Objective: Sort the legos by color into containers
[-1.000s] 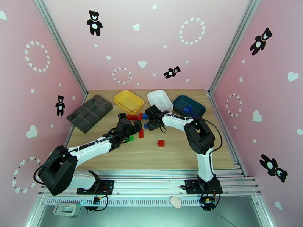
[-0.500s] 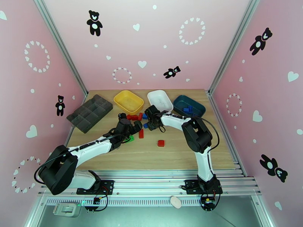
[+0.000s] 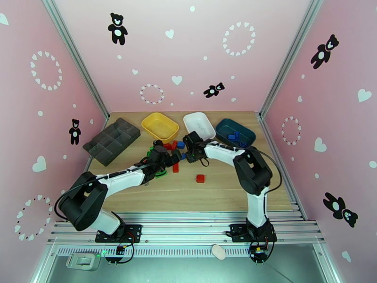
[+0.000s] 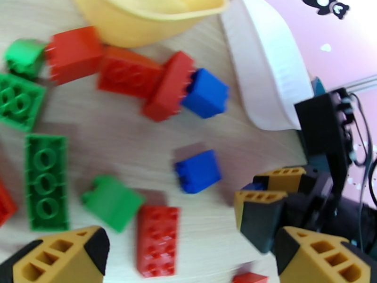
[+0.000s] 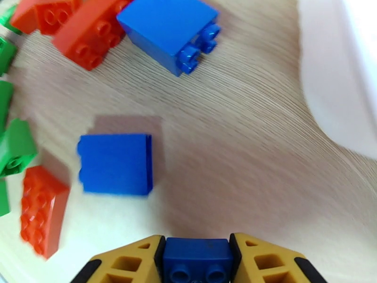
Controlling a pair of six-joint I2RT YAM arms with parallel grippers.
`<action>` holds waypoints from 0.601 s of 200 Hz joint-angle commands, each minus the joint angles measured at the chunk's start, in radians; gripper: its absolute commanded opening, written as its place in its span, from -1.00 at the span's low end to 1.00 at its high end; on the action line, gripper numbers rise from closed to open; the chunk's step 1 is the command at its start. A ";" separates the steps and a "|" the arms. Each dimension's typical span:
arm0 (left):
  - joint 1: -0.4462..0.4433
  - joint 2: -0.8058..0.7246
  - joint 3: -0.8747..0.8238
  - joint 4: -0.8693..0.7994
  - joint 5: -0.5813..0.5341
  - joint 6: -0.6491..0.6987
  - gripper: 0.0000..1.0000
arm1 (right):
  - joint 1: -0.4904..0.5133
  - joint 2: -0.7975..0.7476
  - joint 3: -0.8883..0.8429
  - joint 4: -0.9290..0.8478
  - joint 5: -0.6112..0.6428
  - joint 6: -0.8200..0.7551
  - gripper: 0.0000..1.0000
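Right wrist view: right claw [image 5: 198,251] clamped on a blue lego [image 5: 198,264], a grip unreadable from above. The left claw [image 4: 188,260] gapes wide, empty, over loose legos [image 4: 132,79] near the yellow container [image 4: 141,29]. Wooden table [image 3: 212,194], pink walls [image 3: 188,57].

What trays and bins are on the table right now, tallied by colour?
Yellow tray: 1
White tray: 1
Dark teal tray: 1
Dark grey organizer: 1
Total: 4
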 commanded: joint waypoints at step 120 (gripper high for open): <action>-0.154 0.671 0.842 0.143 0.503 -0.095 0.97 | -0.539 -0.368 -0.205 0.063 -0.138 0.274 -0.25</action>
